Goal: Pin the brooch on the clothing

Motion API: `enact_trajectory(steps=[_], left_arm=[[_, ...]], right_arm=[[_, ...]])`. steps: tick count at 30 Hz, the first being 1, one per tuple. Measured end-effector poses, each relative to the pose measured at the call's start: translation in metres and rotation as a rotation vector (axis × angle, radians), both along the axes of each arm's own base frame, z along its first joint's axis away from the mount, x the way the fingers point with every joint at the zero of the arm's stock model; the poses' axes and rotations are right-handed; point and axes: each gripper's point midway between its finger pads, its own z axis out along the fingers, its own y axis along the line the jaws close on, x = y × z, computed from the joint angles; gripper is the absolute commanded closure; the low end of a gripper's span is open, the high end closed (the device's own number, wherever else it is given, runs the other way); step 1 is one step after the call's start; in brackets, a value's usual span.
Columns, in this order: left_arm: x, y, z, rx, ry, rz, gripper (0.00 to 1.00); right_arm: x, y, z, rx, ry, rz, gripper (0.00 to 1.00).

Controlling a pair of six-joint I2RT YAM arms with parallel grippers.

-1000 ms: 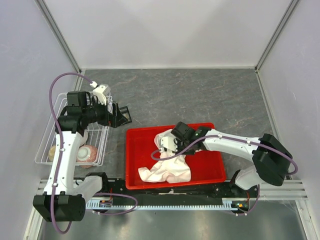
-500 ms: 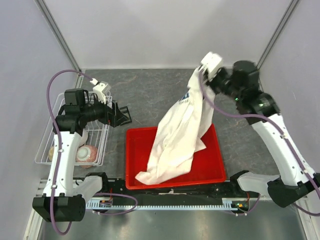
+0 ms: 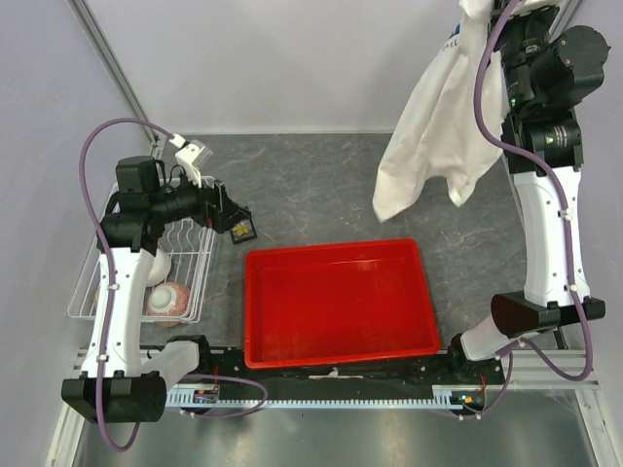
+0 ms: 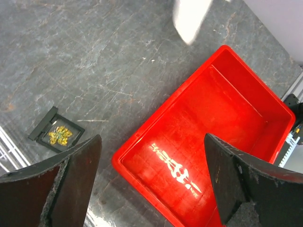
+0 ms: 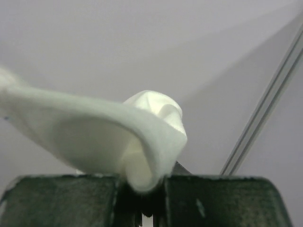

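The clothing [image 3: 428, 146] is being gripped at a bunched fold by the clenched right pincer [image 5: 142, 189] and dangled lengthwise high over the counter's [image 3: 321, 185] far right. The brooch [image 4: 59, 135] is lying in a black tray [image 4: 43, 125] on the left, well apart from it, below the released left pincer [image 4: 151, 142], the nearer one, just beyond one finger. A red tub [image 3: 336, 255] and a wire basket [image 3: 92, 306] are flanking the tray.
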Motion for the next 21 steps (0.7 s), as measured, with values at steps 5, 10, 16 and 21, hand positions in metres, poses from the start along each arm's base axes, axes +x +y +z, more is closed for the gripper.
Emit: enact_trajectory(steps=[5, 10, 16, 21], left_arm=[[0.008, -0.004, 0.004, -0.02, -0.015, -0.021, 0.07], [0.021, -0.007, 0.005, -0.062, 0.012, -0.011, 0.07], [0.044, -0.012, 0.001, -0.122, 0.088, -0.017, 0.04], [0.071, -0.015, -0.003, -0.137, 0.124, -0.039, 0.03]], right_arm=[[0.011, 0.002, 0.01, -0.002, -0.072, 0.008, 1.0], [0.025, 0.053, -0.05, -0.113, 0.041, 0.217, 1.0], [0.0, 0.204, -0.218, -0.4, 0.445, 0.622, 0.02], [-0.064, 0.25, -0.335, -0.627, 0.774, 0.858, 0.02]])
